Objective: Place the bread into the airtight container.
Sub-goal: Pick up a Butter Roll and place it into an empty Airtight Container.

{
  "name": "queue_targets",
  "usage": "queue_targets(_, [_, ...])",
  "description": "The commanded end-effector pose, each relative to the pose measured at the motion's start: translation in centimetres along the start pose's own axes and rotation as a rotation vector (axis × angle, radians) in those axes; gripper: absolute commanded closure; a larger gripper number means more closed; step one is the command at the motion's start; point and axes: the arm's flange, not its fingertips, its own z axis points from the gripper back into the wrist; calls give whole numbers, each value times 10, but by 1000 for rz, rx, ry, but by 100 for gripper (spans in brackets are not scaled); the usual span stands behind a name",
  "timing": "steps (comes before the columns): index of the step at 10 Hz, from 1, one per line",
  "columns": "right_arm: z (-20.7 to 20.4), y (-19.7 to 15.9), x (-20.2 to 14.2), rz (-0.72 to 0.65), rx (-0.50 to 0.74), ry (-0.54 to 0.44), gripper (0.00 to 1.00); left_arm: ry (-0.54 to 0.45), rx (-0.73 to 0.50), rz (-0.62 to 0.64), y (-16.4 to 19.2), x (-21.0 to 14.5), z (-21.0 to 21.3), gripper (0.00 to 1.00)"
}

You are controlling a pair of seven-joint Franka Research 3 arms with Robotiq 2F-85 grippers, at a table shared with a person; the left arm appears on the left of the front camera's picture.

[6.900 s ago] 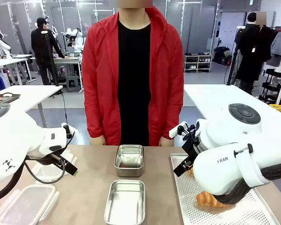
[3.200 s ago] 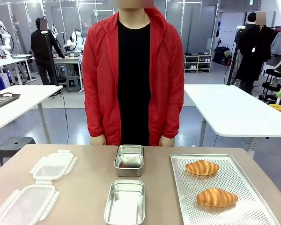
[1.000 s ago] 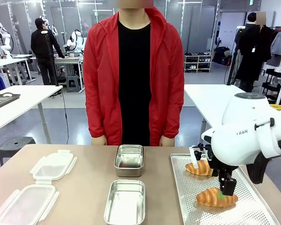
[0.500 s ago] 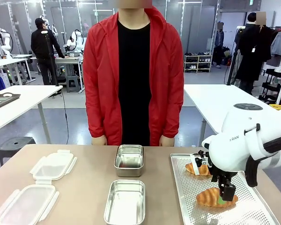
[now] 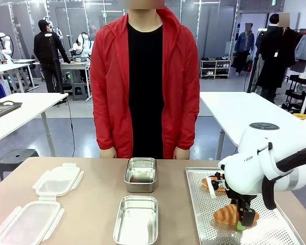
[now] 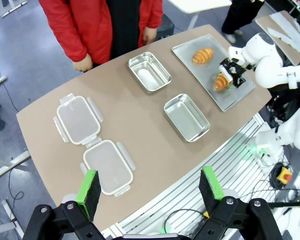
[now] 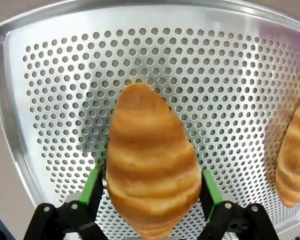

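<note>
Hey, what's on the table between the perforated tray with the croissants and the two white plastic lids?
In the front view, the far steel container and the near steel container, both empty, one behind the other.

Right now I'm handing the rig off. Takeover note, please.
Left gripper: open, empty, high above the table.
Right gripper: straddles the near croissant on the tray; can't tell if it is squeezing.
Far croissant also lies on the tray. Near steel container and far steel container are empty; plastic lids lie off, on the robot's left.
Done: no bread placed yet. Left: grasp, lift, place.
</note>
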Motion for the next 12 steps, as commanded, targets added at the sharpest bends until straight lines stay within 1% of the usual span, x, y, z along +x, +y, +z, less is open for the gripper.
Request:
queue_targets(1, [-12,44,-12,7,-15,-9,25,-1,-17,-15,-1,0,0,0])
queue_targets(2, [-12,45,-12,10,-13,-8,38,-1,-17,-15,-1,0,0,0])
queue_targets(3, [-11,45,-11,8,-9,-11,44,-1,-17,-15,-1,0,0,0])
queue_targets(4, [-9,45,-11,7,-7,-16,58,-1,-17,-15,-1,0,0,0])
queue_targets(5, [-5,44,-11,1,-6,-23,64,-1,-17,-15,-1,0,0,0])
queue_targets(6, [0,44,-11,2,1,-22,75,-1,-17,-15,-1,0,0,0])
queue_targets(7, [7,44,-11,12,9,-19,75,-1,-17,-15,-1,0,0,0])
queue_targets(8, [24,43,-12,17,3,-21,75,-1,-17,-15,-1,0,0,0])
queue_targets(10, [74,36,-8,19,-7,-28,75,-1,-17,-15,-1,0,0,0])
queue_targets(11, [101,31,1,13,7,-28,75,-1,-17,-15,-1,0,0,0])
queue_targets(12, [127,29,21,6,0,-6,75,-1,-17,-15,-1,0,0,0])
